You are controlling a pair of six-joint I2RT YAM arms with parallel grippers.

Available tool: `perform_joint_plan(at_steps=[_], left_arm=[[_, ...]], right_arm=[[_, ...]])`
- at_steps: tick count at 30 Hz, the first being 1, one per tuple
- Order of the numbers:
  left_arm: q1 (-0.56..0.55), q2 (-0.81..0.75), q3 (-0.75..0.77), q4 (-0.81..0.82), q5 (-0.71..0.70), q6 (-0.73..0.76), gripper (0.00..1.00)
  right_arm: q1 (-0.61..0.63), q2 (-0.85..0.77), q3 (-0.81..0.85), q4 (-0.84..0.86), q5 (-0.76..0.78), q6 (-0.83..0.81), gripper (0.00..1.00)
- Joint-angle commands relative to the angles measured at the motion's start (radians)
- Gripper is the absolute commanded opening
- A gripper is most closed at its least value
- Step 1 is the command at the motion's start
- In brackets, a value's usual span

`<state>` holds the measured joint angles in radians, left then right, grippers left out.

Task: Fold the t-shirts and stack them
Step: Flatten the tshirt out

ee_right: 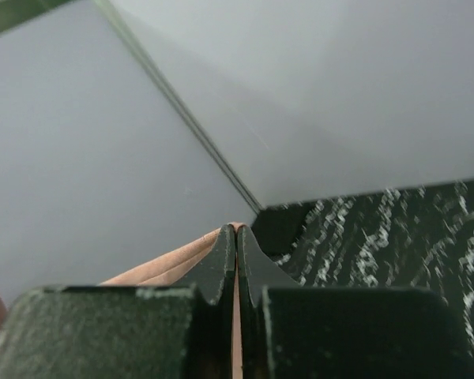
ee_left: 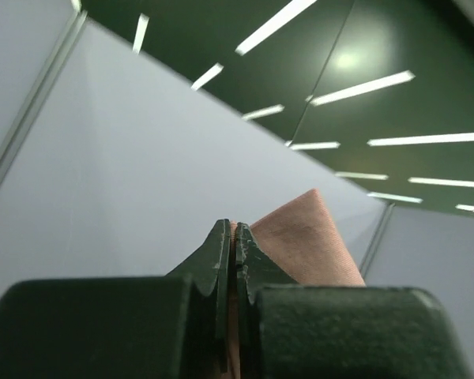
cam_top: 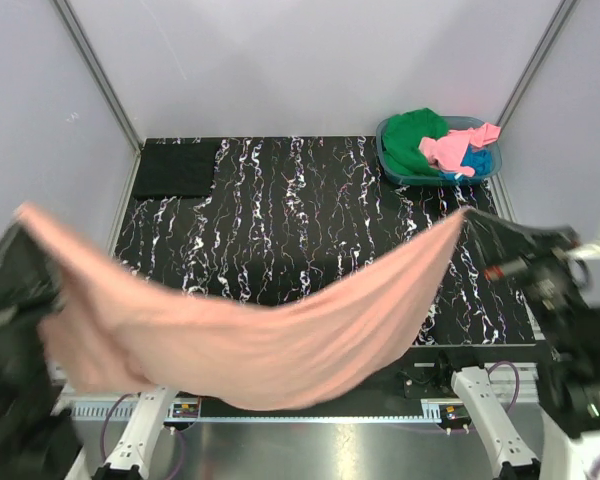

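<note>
I hold the big soft salmon-pink cloth t-shirt (cam_top: 250, 340) above the near edge of the black marbled table (cam_top: 310, 200), left pincer (ee_left: 234, 230) and right pincer (ee_right: 236, 231) each squeezed tight on a corner, to spread it.

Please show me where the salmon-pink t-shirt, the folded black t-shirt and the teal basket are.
Large salmon-pink cloth t-shirt (cam_top: 260, 340), top external view, middle of the sagging cloth.
Folded black cloth t-shirt (cam_top: 175, 168), top external view, its centre.
Teal plastic basket (cam_top: 420, 181), top external view, its near wall.

t-shirts: 5 (salmon (cam_top: 250, 350), black (cam_top: 175, 168), green (cam_top: 410, 140), pink (cam_top: 448, 150), blue (cam_top: 478, 160)) | basket (cam_top: 420, 180): 1 | hands: 2, left hand (ee_left: 235, 237), right hand (ee_right: 236, 237)
</note>
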<state>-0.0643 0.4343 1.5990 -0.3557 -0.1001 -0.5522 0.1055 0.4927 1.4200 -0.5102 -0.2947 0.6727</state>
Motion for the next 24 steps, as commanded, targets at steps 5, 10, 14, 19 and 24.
perform_joint_plan(at_steps=[5, 10, 14, 19, 24], left_arm=[[0.001, 0.161, -0.467, 0.273, -0.16, -0.014, 0.0], [0.003, 0.431, -0.617, 0.454, -0.242, 0.017, 0.0], [0.012, 0.7, -0.626, 0.515, -0.276, 0.005, 0.0], [0.049, 1.004, -0.44, 0.537, -0.173, 0.018, 0.0], [0.063, 1.19, -0.242, 0.479, -0.107, 0.037, 0.0]], right_arm=[[0.0, 0.296, -0.369, 0.395, 0.153, -0.01, 0.0], [0.0, 0.616, -0.475, 0.685, 0.174, -0.008, 0.0], [0.0, 0.957, -0.414, 0.818, 0.129, 0.018, 0.0], [0.002, 1.214, -0.189, 0.79, 0.106, -0.028, 0.0], [0.002, 1.372, 0.028, 0.689, 0.072, -0.067, 0.0]])
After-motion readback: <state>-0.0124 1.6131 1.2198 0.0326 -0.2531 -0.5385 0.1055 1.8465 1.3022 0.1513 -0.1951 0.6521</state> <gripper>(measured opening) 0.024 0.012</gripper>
